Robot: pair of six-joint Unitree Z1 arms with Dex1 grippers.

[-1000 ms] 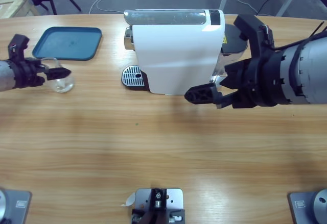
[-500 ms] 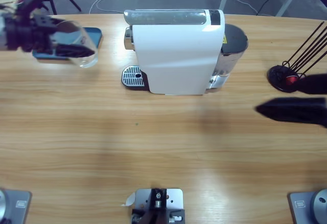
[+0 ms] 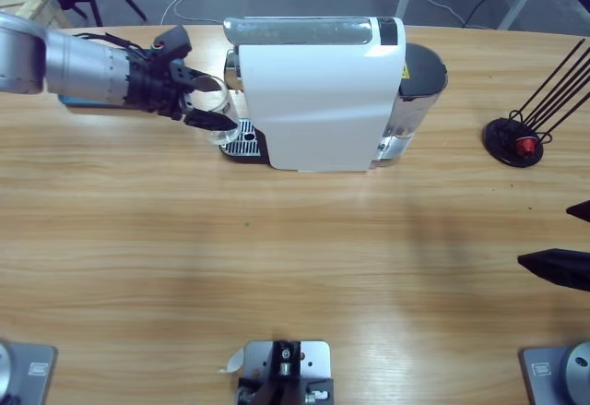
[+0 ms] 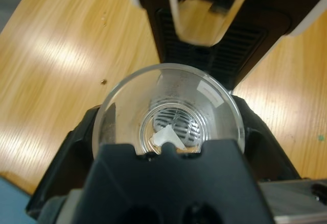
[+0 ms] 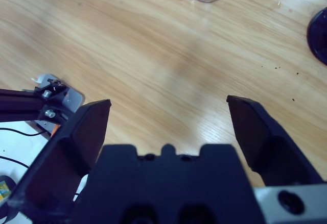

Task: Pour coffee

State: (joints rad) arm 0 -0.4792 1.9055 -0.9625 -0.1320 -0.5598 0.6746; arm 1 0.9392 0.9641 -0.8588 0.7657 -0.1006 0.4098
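My left gripper (image 3: pixel 208 102) is shut on a small clear glass (image 3: pixel 221 112) and holds it just above the round drip grille (image 3: pixel 241 137) at the left end of the white coffee machine (image 3: pixel 318 91). Looking along the left wrist, the glass (image 4: pixel 167 106) fills the space between the jaws of the left gripper (image 4: pixel 168 134), open mouth toward the camera, just short of the machine's spout (image 4: pixel 209 9). No coffee lies in its bottom. At the table's right edge my right gripper (image 3: pixel 546 234) (image 5: pixel 168 117) stands open over bare wood with nothing in it.
A black stand (image 3: pixel 514 140) with thin rods and a red piece sits at the far right. A sliver of the blue tray (image 3: pixel 66 101) shows behind the left arm. The machine's grey water tank (image 3: pixel 422 73) is at its right end.
The left arm carried the glass from beside the blue tray rightward to the machine's drip grille. The right arm drew back from the machine's front to the table's right edge.
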